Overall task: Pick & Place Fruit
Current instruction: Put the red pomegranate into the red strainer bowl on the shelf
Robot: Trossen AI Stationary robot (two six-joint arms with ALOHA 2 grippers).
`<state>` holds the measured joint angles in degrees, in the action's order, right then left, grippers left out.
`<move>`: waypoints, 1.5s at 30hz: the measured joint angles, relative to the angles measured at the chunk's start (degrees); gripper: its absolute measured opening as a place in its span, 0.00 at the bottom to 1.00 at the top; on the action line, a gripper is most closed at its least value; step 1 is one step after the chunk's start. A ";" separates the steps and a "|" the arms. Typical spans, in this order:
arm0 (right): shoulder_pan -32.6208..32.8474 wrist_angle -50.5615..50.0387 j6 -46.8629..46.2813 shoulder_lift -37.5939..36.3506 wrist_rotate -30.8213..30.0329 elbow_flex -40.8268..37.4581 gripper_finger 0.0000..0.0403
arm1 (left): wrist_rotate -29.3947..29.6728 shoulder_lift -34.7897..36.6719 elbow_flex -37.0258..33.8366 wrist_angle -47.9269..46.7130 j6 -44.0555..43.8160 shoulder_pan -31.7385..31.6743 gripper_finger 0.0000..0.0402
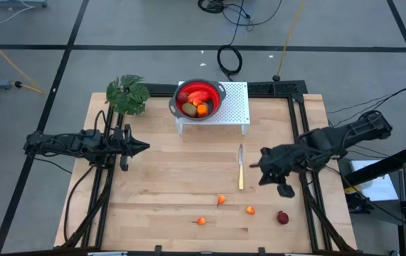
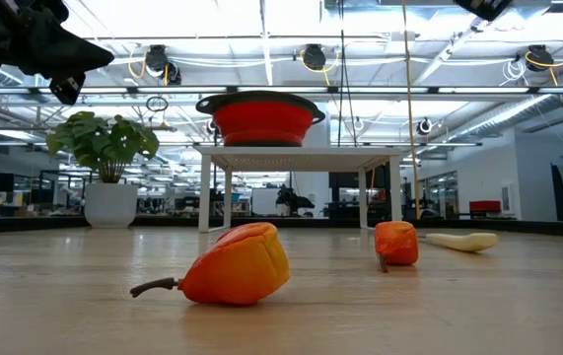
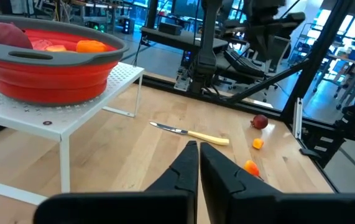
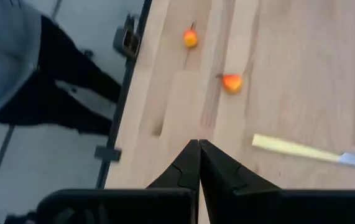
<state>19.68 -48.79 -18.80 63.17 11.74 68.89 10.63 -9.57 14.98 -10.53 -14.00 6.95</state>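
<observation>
Three small orange fruits [image 1: 221,200] [image 1: 201,221] [image 1: 250,210] and a dark-red one [image 1: 282,217] lie on the wooden table near its front edge. More fruit, red, brown and orange, lies in a red bowl [image 1: 201,99] that stands on a white rack [image 1: 237,107] at the far side. My right gripper [image 1: 263,165] hangs shut above the table's right part, slanting down beside the knife [image 1: 241,171], and holds nothing. My left gripper [image 1: 144,148] is shut too, level at the left side, pointing toward the table's middle.
A slim knife with a yellow handle [image 4: 289,149] lies at the table's middle right. A leafy green plant [image 1: 128,94] stands at the far left corner. Black frame rails [image 1: 302,121] run along the table's right and far edges. Cables lie on the floor beyond.
</observation>
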 joint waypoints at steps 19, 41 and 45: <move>15.60 -10.95 -19.65 8.23 -2.74 3.00 0.00 | -0.01 0.00 0.00 0.05 -0.03 0.00 0.04; 20.94 -19.03 -43.27 8.91 6.54 -0.25 0.04 | 1.90 0.00 0.02 0.10 -0.23 0.00 0.03; 20.94 -19.93 -43.59 8.86 6.55 -0.94 0.10 | 1.90 0.01 0.02 0.28 -0.26 -0.01 0.03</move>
<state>40.62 -68.72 -62.39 72.03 18.30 67.95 12.53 -9.57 15.00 -10.25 -14.26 6.94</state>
